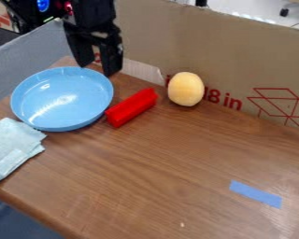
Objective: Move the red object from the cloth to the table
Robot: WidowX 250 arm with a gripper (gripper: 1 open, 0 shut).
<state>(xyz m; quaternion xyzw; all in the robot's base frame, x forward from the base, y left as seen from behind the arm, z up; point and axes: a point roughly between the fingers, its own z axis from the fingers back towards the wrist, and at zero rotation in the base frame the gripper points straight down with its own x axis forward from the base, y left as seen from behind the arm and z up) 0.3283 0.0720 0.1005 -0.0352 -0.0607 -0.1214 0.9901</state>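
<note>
The red object lies on the bench, just right of the blue plate, well away from the cloth at the left edge. The hand, upper left, is wide open and empty. It should lift straight up, clear of the cardboard box behind.

High front view over table

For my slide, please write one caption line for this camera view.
Red object lies on the table beside the blue plate, off the cloth; open gripper hovers above.
</note>
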